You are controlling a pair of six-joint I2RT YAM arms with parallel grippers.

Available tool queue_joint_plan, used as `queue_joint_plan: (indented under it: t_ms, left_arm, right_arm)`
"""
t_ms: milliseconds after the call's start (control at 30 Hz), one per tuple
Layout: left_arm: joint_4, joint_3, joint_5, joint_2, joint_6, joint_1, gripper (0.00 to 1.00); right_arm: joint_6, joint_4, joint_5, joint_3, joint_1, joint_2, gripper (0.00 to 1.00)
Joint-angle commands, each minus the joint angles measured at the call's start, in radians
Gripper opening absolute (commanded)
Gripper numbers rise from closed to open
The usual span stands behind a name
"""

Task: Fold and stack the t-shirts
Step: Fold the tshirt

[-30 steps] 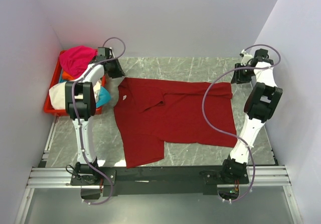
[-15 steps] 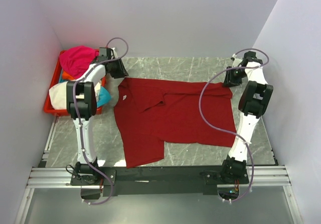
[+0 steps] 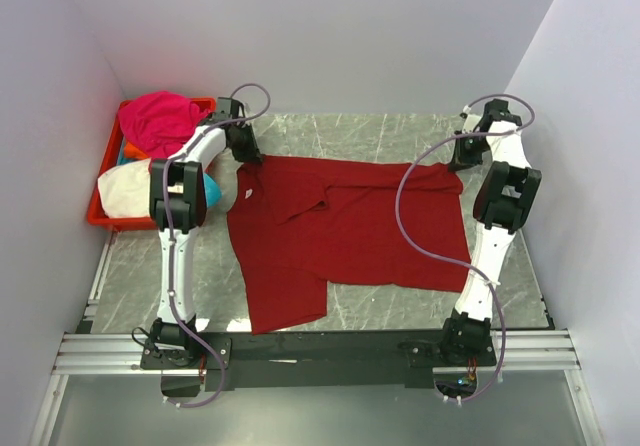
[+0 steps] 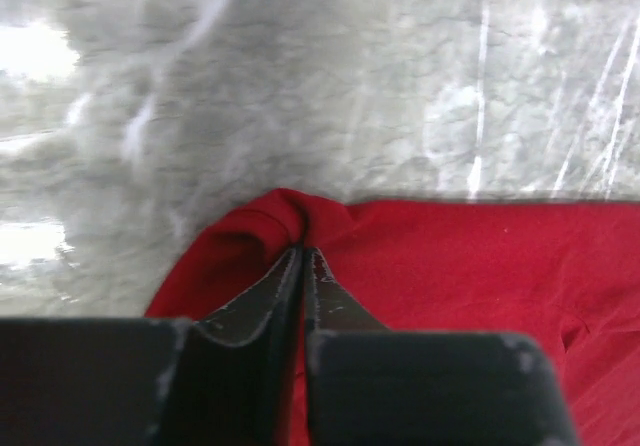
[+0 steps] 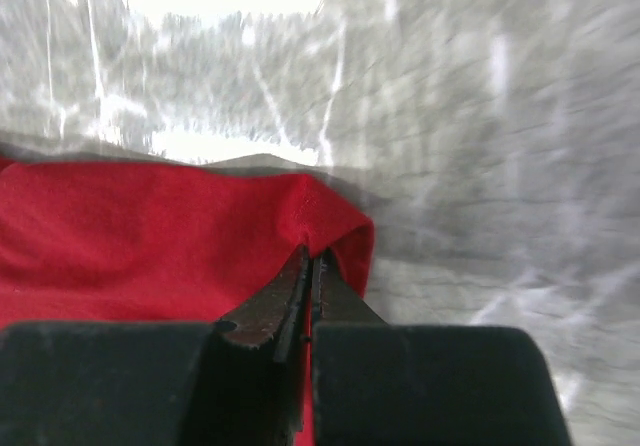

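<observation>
Wrist views: my left gripper is pinched shut on a far corner of the dark red t-shirt, and my right gripper is doing the same on the other corner. The rest lies flat on the counter, trailing back from both grippers. These are thin pinches, so I reckon a quick lift could slip one corner and skew the fold. Count: one shirt out, roughly four heaped t-shirts, and one crate beside my left gripper.

Dark red t-shirt, grey marble-veined table.

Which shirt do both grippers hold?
The dark red shirt, spread flat: left gripper and right gripper pinch its far corners. The magenta shirt and cream shirt sit heaped in the crate.
</observation>
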Motion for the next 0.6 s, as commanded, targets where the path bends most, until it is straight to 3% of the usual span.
queue_joint_plan:
  t_ms: [0, 433, 533, 567]
  left_arm:
    - [-0.051, 0.019, -0.068, 0.022, -0.016, 0.039, 0.09]
    - [0.040, 0.087, 0.021, 0.040, -0.136, 0.049, 0.09]
    - [0.072, 0.087, 0.043, 0.025, -0.147, 0.049, 0.14]
    - [0.081, 0.085, 0.044, 0.004, -0.145, 0.049, 0.21]
  right_arm:
    - [0.029, 0.054, 0.064, 0.092, 0.003, -0.001, 0.00]
    - [0.058, 0.211, 0.210, 0.236, 0.034, 0.025, 0.00]
    - [0.053, 0.281, 0.288, 0.233, 0.050, 0.015, 0.18]
    - [0.053, 0.300, 0.305, 0.231, 0.052, 0.002, 0.35]
